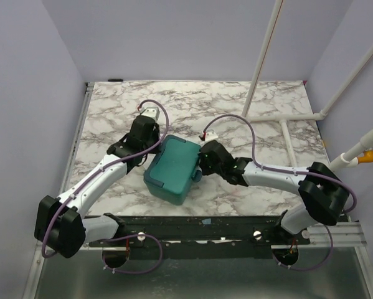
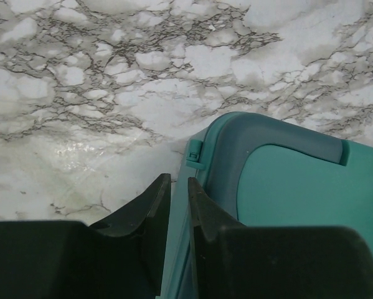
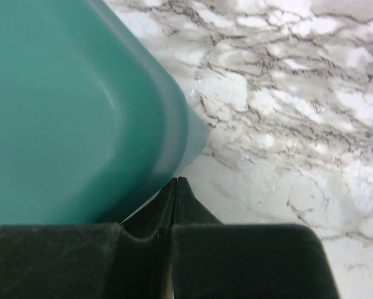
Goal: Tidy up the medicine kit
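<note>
The medicine kit, a teal-green box with its lid down, lies at the middle of the marble table. My left gripper is at the kit's far left edge. In the left wrist view its fingers stand almost together around the kit's side rim, the gripper pinching that teal edge just below a small clip. My right gripper is at the kit's right side. In the right wrist view the gripper is fully shut and empty, its tips against the kit's rounded corner.
A white pipe frame lies on the table at the back right, with a slanting white pole above it. Purple walls close in the left, back and right. A black rail runs along the near edge.
</note>
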Robot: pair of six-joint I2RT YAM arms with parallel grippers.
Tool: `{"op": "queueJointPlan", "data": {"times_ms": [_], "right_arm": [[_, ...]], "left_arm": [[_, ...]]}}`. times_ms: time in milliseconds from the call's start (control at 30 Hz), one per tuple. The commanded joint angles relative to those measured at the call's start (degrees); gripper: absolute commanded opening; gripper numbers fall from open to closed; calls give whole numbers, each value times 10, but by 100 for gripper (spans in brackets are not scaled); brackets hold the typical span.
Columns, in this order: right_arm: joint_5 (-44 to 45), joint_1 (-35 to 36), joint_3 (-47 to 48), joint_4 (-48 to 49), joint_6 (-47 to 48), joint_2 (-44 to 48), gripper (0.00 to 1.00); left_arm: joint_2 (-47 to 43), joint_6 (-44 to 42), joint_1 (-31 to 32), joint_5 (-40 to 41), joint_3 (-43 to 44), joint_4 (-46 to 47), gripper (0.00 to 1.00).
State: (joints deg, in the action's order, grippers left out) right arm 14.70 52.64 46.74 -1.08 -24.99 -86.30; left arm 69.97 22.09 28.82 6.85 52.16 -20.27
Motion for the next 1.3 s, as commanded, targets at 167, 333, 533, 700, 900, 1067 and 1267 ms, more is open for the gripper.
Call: {"op": "queueJointPlan", "data": {"times_ms": [167,333,533,700,900,1067,1267], "right_arm": [[-63,-34,96,61,43,-53,1],[-51,-50,114,29,66,-50,1],[-30,-58,115,-22,81,-4,13],[-9,-58,90,-47,72,60,34],[-16,-59,50,-65,21,136,46],[-47,-59,24,-76,-34,170,50],[-73,-58,-20,-69,-102,196,52]], "left_arm": [[-70,17,8,15,-39,-50,21],[-130,23,6,54,-45,-76,22],[-202,20,4,80,-55,-94,31],[-250,15,4,80,-57,-109,48],[-295,3,5,10,-63,-109,61],[-309,-2,5,-77,-68,-109,66],[-314,7,5,-206,-86,-83,70]]}}
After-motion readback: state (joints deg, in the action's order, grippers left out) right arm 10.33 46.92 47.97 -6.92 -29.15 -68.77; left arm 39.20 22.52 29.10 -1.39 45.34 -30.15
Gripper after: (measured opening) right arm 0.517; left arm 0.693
